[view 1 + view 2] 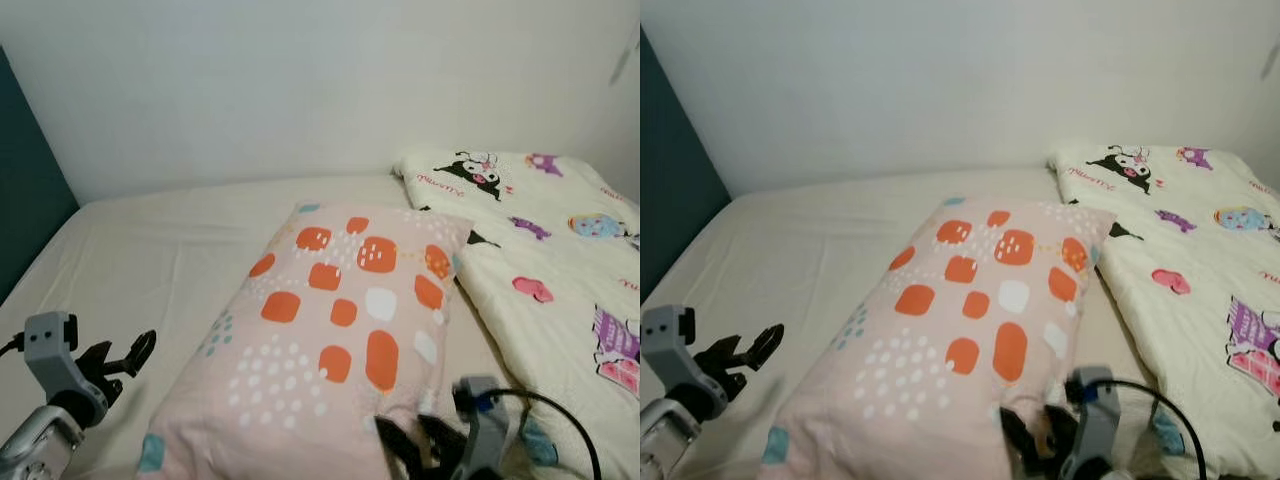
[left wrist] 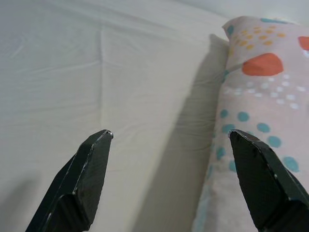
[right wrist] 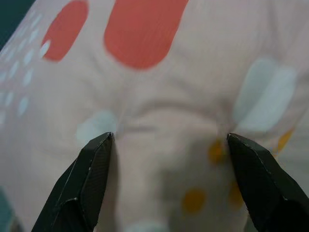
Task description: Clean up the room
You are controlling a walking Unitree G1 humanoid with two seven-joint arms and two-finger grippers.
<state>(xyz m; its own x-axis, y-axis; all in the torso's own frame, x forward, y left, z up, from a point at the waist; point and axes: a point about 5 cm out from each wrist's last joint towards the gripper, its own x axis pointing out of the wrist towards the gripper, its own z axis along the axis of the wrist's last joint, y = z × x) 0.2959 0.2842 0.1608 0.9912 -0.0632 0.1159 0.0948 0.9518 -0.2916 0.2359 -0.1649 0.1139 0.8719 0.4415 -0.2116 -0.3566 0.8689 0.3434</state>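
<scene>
A pink pillow (image 1: 340,320) with orange and white patches lies lengthwise on the cream bed sheet (image 1: 160,260). My right gripper (image 1: 412,432) is open at the pillow's near end. In the right wrist view its fingers (image 3: 87,183) straddle a wrinkle of the pillow fabric (image 3: 164,121) and press close to it. My left gripper (image 1: 128,348) is open above the sheet, to the left of the pillow. In the left wrist view the bare sheet (image 2: 96,72) lies between its fingers, and the pillow's edge (image 2: 251,106) is beside one fingertip.
A cream quilt (image 1: 540,250) printed with cartoon characters covers the right side of the bed, touching the pillow's right edge. A white wall (image 1: 300,90) runs behind the bed. A dark teal panel (image 1: 25,190) stands at the left.
</scene>
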